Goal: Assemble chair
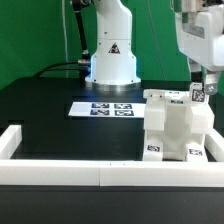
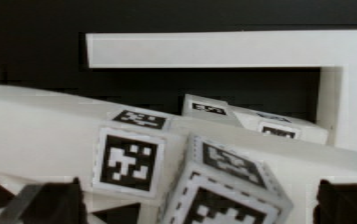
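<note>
Spreading across the scene, the black surface (image 1: 50, 100) is edged by white border rails (image 1: 60, 168), with the marker board (image 1: 103, 108) near its centre. At about four o'clock in the exterior view sits the blocky white chair (image 1: 172, 128), against the front rail. Just above its top, around two o'clock, the pincer (image 1: 200, 93) hangs with jaws apart, gripping nothing.

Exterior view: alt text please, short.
A blocky white chair carrying black-and-white tags stands on a black table, with the arm's open gripper just above its top. Behind lie the marker board and the robot's base.
</note>
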Available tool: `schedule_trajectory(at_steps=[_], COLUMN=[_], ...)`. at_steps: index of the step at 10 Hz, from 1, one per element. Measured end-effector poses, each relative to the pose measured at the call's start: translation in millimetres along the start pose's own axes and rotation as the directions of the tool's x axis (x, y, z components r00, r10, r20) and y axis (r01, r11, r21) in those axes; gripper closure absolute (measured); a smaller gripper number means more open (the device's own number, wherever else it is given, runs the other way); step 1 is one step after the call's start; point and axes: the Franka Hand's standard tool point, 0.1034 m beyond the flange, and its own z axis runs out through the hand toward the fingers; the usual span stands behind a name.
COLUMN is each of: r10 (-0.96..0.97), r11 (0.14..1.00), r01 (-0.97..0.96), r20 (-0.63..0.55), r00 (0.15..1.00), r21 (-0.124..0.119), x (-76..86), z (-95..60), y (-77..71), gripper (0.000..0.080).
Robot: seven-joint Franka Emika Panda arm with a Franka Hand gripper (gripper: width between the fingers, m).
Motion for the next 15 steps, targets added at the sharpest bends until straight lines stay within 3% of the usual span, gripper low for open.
schedule_trajectory(at_steps=[3, 7, 12, 13, 15], r10=[-0.294, -0.568, -0.812, -0.869, -0.876], r11=[0.956, 0.823, 0.583, 0.494, 0.482], r01=[0.294, 0.568, 0.812, 0.869, 0.876], r20=[-0.001, 0.000, -0.002, -0.003, -0.005], r00=[0.956, 0.823, 0.583, 0.494, 0.482], r21=[-0.004, -0.010, -0.021, -0.030, -0.034], x=[0.9, 1.4, 1.0, 1.8, 2.4], z=[2.3, 4.2, 4.4, 4.3, 4.3], y=[-0.1, -1.0, -0.6, -0.6, -0.6], gripper=[0.0151, 0.0151, 0.0151, 0.0151, 0.0395])
